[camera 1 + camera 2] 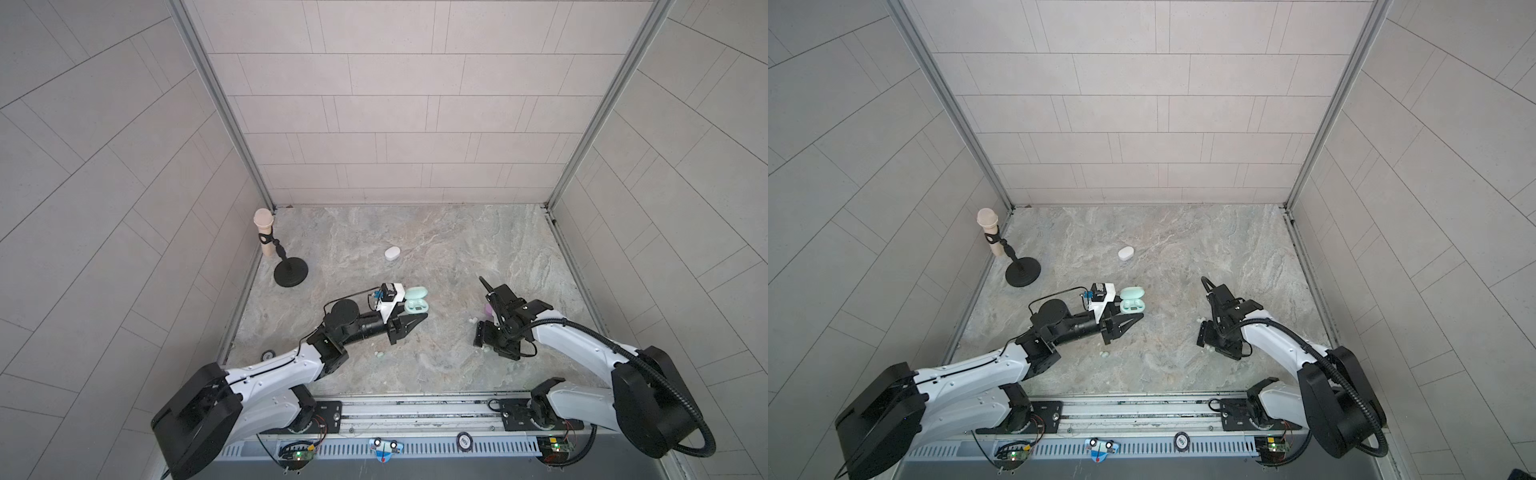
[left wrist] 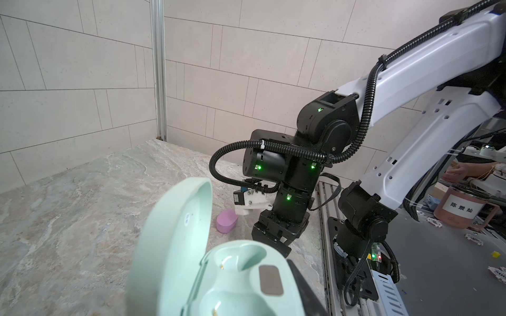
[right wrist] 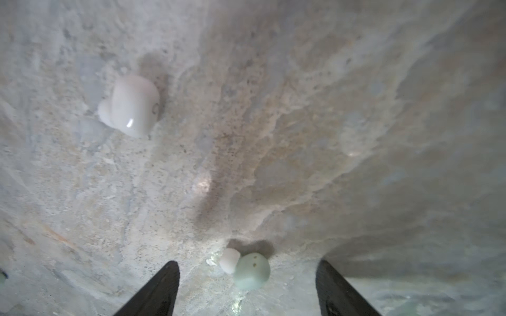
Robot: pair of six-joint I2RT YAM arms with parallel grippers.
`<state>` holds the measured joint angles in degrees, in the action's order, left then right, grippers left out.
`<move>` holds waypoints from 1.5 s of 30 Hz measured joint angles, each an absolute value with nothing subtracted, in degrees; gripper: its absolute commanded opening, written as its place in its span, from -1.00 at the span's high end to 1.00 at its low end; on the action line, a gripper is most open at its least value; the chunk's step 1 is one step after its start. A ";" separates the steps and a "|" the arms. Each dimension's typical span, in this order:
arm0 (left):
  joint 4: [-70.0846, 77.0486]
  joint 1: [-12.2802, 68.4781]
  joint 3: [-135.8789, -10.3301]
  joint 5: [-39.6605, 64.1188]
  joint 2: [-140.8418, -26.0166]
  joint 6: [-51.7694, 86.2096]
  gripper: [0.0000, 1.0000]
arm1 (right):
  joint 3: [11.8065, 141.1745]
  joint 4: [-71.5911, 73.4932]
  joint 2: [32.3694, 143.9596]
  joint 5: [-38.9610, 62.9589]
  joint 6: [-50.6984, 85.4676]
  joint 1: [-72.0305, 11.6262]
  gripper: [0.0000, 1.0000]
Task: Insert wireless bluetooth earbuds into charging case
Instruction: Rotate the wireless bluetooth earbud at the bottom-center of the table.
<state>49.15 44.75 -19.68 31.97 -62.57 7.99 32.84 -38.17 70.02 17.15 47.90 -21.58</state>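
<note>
**Mint earbud lies between the spread fingers of the right end effector**

One mint-green earbud (image 3: 252,273) lies on the marbled counter (image 1: 436,232), right of centre and toward the near edge. A small white ear tip shows at its side. The right end effector (image 3: 246,290) points down over it. Its two black fingertips (image 3: 164,287) stand apart on either side of the bud without touching it, so it is released and grasps nothing. A white earbud (image 3: 131,105) lies on the same patch of stone, well clear of the fingers. A second mint-green earbud (image 1: 379,354) rests left of centre, near the left arm and close to the near edge.

The mint-green charging case (image 1: 415,300) is held up over the centre of the counter with its lid hinged open toward the far side. The left wrist view shows its two moulded sockets with their gold contact pins bare. The left end effector (image 1: 424,316) is closed on the case, its fingers apart and pointing right, with the case gripped between them.

A closed lilac case (image 2: 226,221) lies just beyond the right arm's wrist, on its far side. A closed white case (image 1: 392,253) sits farther back, well apart from the mint one. A microphone (image 1: 264,230) on a black round-based stand occupies the far left corner.
</note>
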 measured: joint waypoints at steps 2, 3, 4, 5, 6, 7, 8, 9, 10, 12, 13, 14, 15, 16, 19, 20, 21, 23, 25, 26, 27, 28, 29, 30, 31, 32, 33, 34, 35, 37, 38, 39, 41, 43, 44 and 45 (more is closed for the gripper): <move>49.17 44.75 -19.70 32.01 -62.57 7.99 0.74 | 32.84 -37.41 70.02 17.80 48.31 -21.61 -0.60; 49.15 44.75 -19.68 32.01 -62.57 8.01 0.74 | 32.84 -37.08 70.02 18.13 48.53 -21.67 -0.59; 49.15 44.75 -19.68 32.03 -62.57 8.01 0.74 | 32.82 -36.86 70.02 18.35 48.69 -21.76 -0.59; 49.15 44.75 -19.68 32.05 -62.57 8.01 0.74 | 32.80 -36.60 70.02 18.65 48.84 -21.87 -0.60; 49.17 44.75 -19.68 32.08 -62.57 8.01 0.74 | 32.75 -36.36 70.02 18.90 49.08 -22.04 -0.60; 49.17 44.75 -19.68 32.08 -62.57 8.03 0.74 | 32.75 -36.18 70.02 19.05 49.30 -22.20 -0.59; 49.17 44.75 -19.68 32.10 -62.57 8.01 0.74 | 32.71 -35.92 70.02 19.16 49.60 -22.41 -0.59; 49.17 44.75 -19.68 32.10 -62.57 8.01 0.74 | 32.64 -35.64 70.02 19.20 49.84 -22.63 -0.59; 49.15 44.75 -19.68 32.10 -62.57 8.03 0.74 | 32.62 -35.40 70.04 19.22 50.06 -22.83 -0.59; 49.15 44.75 -19.68 32.10 -62.57 8.03 0.75 | 32.60 -34.74 70.13 19.35 50.65 -23.27 -0.59; 49.17 44.75 -19.68 32.10 -62.57 8.01 0.75 | 32.60 -34.44 70.17 19.46 50.94 -23.49 -0.59; 49.17 44.75 -19.68 32.10 -62.57 8.03 0.75 | 32.60 -34.02 70.26 19.57 51.24 -23.73 -0.59; 49.15 44.75 -19.68 32.10 -62.54 8.03 0.75 | 32.60 -33.63 70.32 19.70 51.51 -23.99 -0.59; 49.15 44.75 -19.68 32.08 -62.54 8.03 0.75 | 32.62 -33.36 70.39 19.81 51.66 -24.14 -0.59; 49.17 44.75 -19.68 32.08 -62.46 8.03 0.75 | 32.67 -32.51 70.54 20.18 52.36 -24.64 -0.59; 49.15 44.75 -19.68 32.08 -62.39 8.01 0.75 | 32.67 -32.27 70.54 20.32 52.62 -24.77 -0.59; 49.17 44.75 -19.68 32.08 -62.28 8.01 0.75 | 32.69 -31.97 70.54 20.45 52.95 -24.97 -0.59; 49.15 44.75 -19.68 32.05 -62.15 8.01 0.75 | 32.75 -31.46 70.65 20.71 53.54 -25.54 -0.59; 49.12 44.75 -19.68 32.05 -61.89 8.01 0.76 | 32.93 -31.11 70.87 21.04 54.24 -26.26 -0.59; 49.12 44.75 -19.68 32.05 -61.71 8.01 0.76 | 33.15 -31.07 70.96 21.15 54.59 -26.72 -0.59; 49.12 44.75 -19.68 32.05 -61.58 8.01 0.75 | 33.45 -31.05 71.00 21.32 54.89 -27.11 -0.59; 49.12 44.75 -19.68 32.03 -61.47 8.01 0.75 | 33.74 -30.94 71.05 21.50 55.18 -27.44 -0.59; 49.12 44.75 -19.68 32.03 -61.36 8.01 0.76 | 33.98 -30.63 71.05 21.67 55.44 -27.70 -0.59; 49.12 44.75 -19.68 32.03 -61.30 8.01 0.76 | 34.52 -30.65 71.11 21.76 55.66 -27.97 -0.59; 49.12 44.75 -19.68 32.03 -61.28 7.99 0.76 | 35.05 -30.61 71.22 21.80 55.81 -28.21 -0.59; 49.12 44.75 -19.68 31.99 -61.28 8.01 0.76 | 35.75 -30.50 71.35 21.87 55.96 -28.36 -0.59; 49.12 44.75 -19.68 31.94 -61.28 8.01 0.76 | 36.38 -30.22 71.42 21.89 56.03 -28.51 -0.59; 49.12 44.75 -19.68 31.94 -61.28 8.01 0.76 | 36.93 -30.09 71.46 21.91 56.05 -28.60 -0.59; 49.12 44.75 -19.68 31.92 -61.28 8.01 0.76 | 37.52 -29.93 71.59 21.96 56.10 -28.64 -0.59; 49.12 44.75 -19.68 31.88 -61.28 8.01 0.76 | 38.35 -29.63 72.03 22.11 56.12 -28.91 -0.60; 49.12 44.75 -19.68 31.88 -61.25 8.01 0.76 | 38.83 -29.65 72.40 22.13 56.12 -29.19 -0.60; 49.10 44.75 -19.68 31.88 -61.21 8.01 0.76 | 39.29 -29.85 72.75 22.09 56.07 -29.54 -0.61; 49.06 44.75 -19.68 31.86 -60.95 8.01 0.76 | 40.29 -30.83 73.17 21.61 55.61 -30.15 -0.61; 49.04 44.75 -19.68 31.83 -60.55 7.99 0.76 | 41.52 -32.60 73.17 20.45 54.78 -30.50 -0.61; 49.04 44.75 -19.68 31.83 -60.36 7.99 0.76 | 42.15 -33.63 73.12 19.70 54.22 -30.55 -0.61; 49.04 44.75 -19.68 31.83 -60.23 7.99 0.76 | 42.59 -34.50 73.06 18.96 53.60 -30.52 -0.61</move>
<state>49.04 44.75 -19.68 31.83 -60.23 7.99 42.59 -34.50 73.06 18.96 53.60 -30.52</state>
